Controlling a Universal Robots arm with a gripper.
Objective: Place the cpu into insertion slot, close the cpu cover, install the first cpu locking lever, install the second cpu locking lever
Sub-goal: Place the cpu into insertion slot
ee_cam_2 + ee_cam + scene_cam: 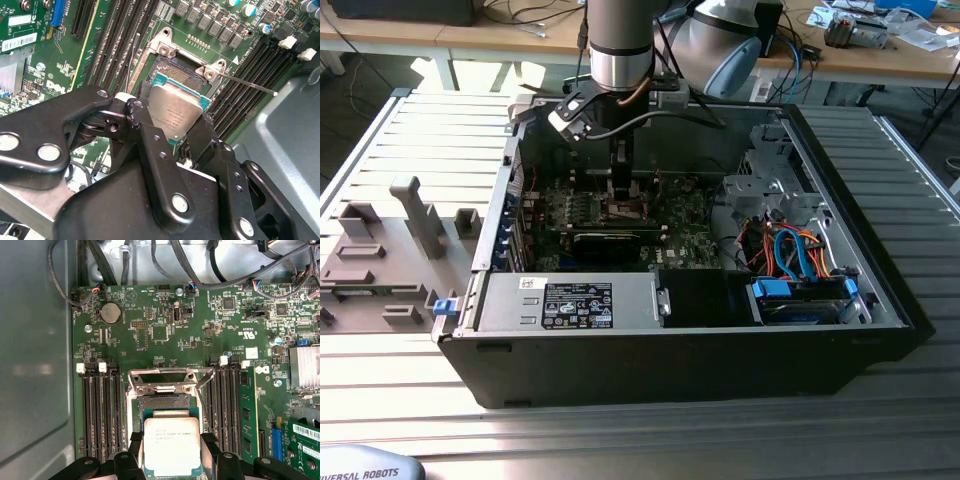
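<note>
Exterior view: the arm comes straight down from the upper middle of the frame into the open computer case. Its wrist is vertical and the gripper points down at the motherboard, near the centre of the board. The case lies on a slatted metal table, with grey fixture blocks at the exterior view's left.

In both wrist views the two black fingers are clamped on opposite edges of the cpu, silver top facing up, so the gripper holds the chip between them. In the second wrist view the cpu looks slightly tilted against the board.

In the first wrist view the cpu, in the gripper, sits over one part of the insertion slot, whose dark contact field shows uncovered beyond the chip's edge. I cannot tell whether the chip touches the socket.

The cpu cover stands swung open at the slot's far edge. A thin locking lever sticks out unlatched beside the slot, between it and the memory slots.
</note>
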